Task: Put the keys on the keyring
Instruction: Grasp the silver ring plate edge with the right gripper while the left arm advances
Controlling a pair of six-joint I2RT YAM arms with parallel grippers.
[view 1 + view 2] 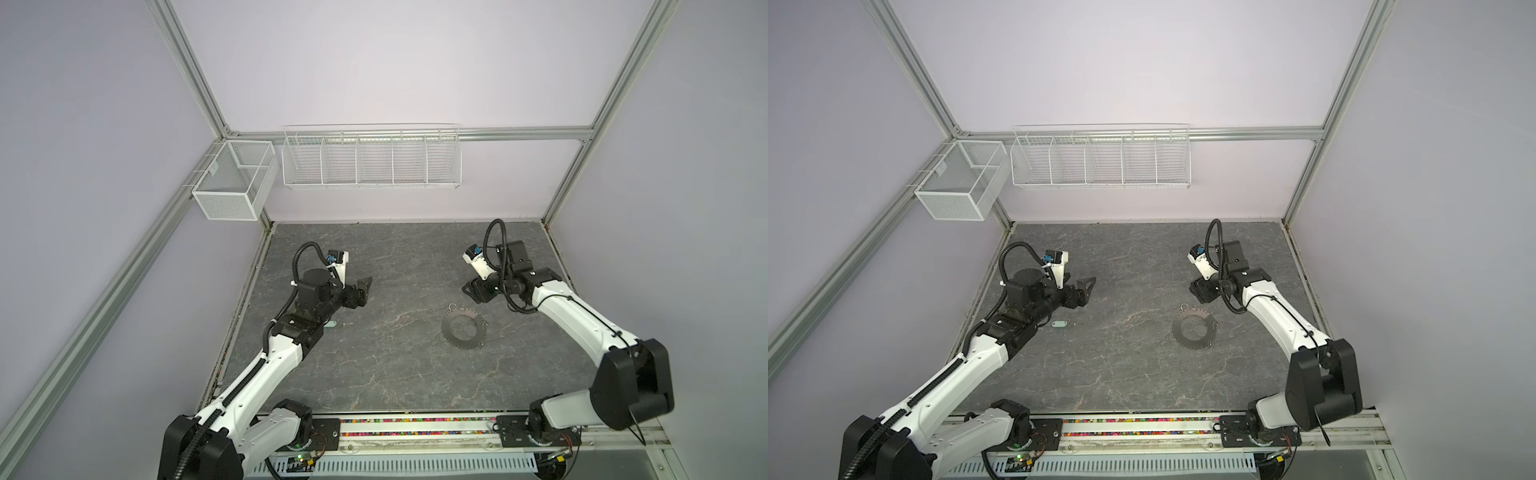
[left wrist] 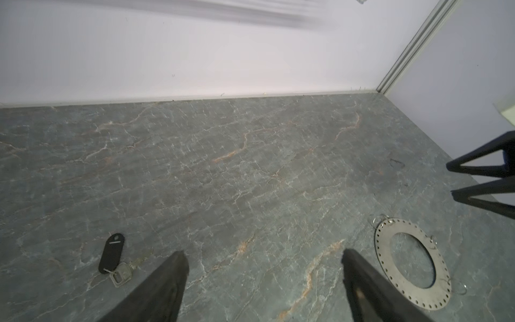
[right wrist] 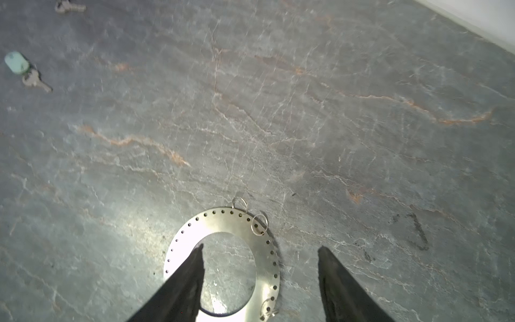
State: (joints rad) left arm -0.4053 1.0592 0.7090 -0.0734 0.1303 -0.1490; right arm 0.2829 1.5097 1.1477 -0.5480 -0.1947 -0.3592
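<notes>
Keyring (image 1: pixel 448 327) lying flat, left claw (image 2: pixel 264 252) spread, right claw (image 3: pixel 261 247) apparently spread near it

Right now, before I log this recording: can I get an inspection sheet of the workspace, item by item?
Surface: grey veined stone-look tabletop; one dark scuff mark.
Job's things: keyring lies flat, with small wire loops on its rim; mint-tagged key and black-tagged key lie apart from it, unattached.
Clutter: nothing seen.
Grippers: left claw open, empty; right claw open, empty, by the keyring.
Cables: black hoses loop off both wrists; none lies on the keys or keyring.
Surroundings: white mesh basket and wire rack on the wall; nothing seen in them.
</notes>
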